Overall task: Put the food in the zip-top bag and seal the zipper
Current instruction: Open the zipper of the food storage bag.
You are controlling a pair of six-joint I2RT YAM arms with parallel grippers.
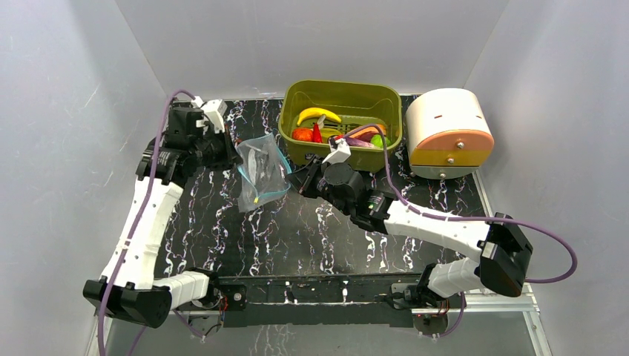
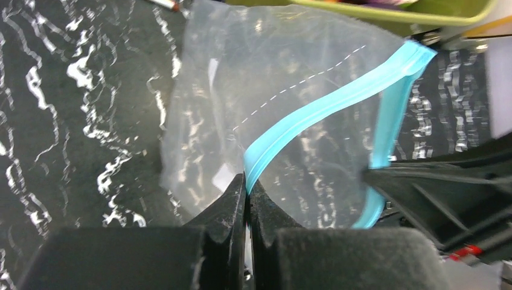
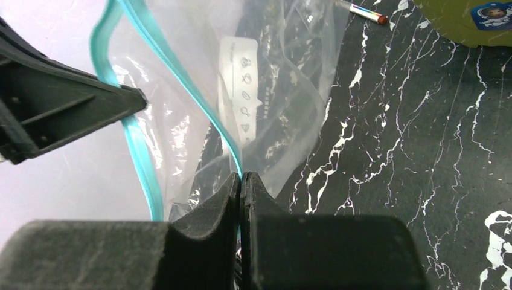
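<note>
The clear zip-top bag [image 1: 261, 172] hangs slack between my two grippers over the black marbled table, mouth open. My left gripper [image 1: 237, 152] is shut on one teal-blue zipper [image 2: 326, 106] lip, pinching it at the fingertips [image 2: 247, 187]. My right gripper [image 1: 291, 178] is shut on the opposite lip of the zipper [image 3: 181, 78], held at its fingertips [image 3: 242, 176]. The food lies in the olive tub behind: a yellow banana [image 1: 317, 114], a red-orange tomato [image 1: 302, 134], a red chili [image 1: 317, 133], a purple eggplant [image 1: 355, 142] and a green fruit [image 1: 380, 140].
The olive-green tub [image 1: 341, 93] stands at the back centre, just behind the right gripper. A white and orange drum-shaped thing [image 1: 450, 133] sits to its right. A thin red-tipped stick [image 3: 362, 11] lies on the table near the bag. White walls enclose three sides.
</note>
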